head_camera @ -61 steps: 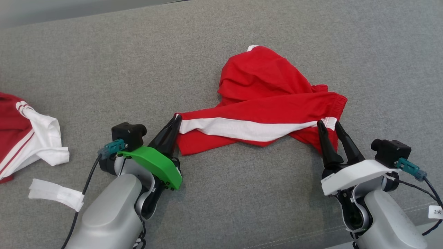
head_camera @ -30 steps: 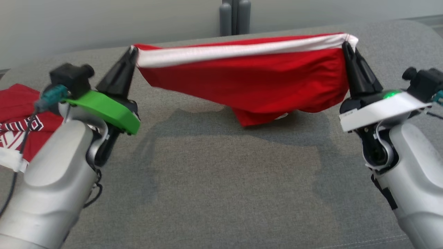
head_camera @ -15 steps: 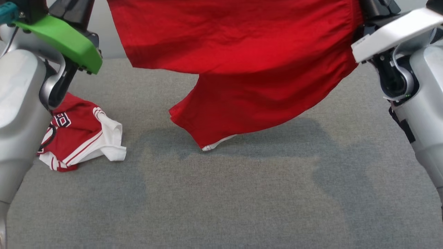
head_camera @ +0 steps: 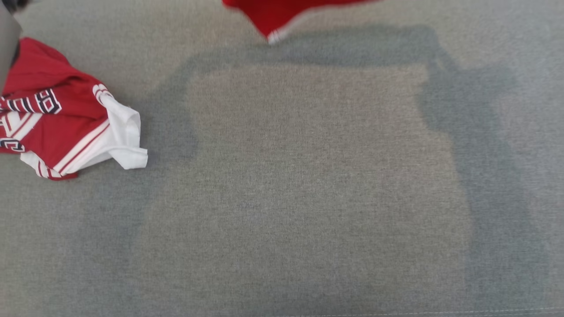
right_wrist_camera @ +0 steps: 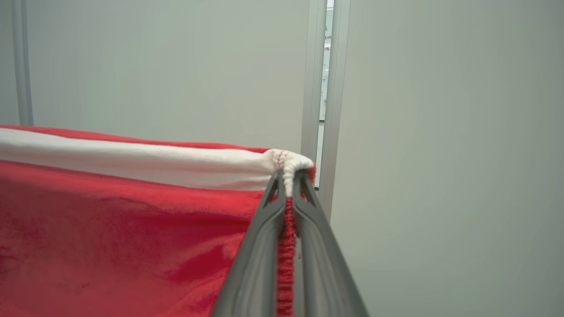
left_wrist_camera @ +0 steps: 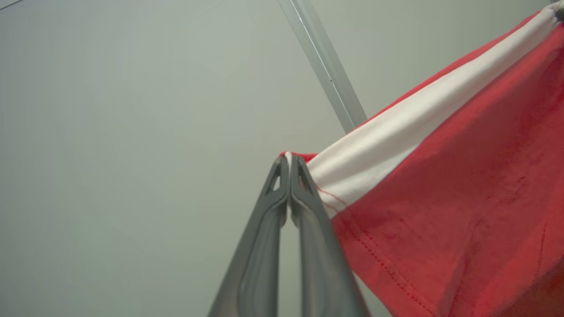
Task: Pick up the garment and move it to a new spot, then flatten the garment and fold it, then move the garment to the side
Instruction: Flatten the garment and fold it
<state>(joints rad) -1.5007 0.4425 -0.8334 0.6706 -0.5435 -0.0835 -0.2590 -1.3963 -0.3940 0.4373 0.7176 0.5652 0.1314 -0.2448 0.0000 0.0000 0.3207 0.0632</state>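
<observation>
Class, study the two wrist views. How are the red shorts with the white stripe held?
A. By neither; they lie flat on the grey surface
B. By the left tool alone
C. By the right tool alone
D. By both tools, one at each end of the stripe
D: the left tool is shut on one end of the red shorts' white stripe, and the right tool is shut on the other end.

My head camera looks steeply down, close over the grey cushion, with the garment dipping in at the view's top. Both wrist cameras look close along my left gripper and right gripper towards a pale wall, and both show the garment's white band.
</observation>
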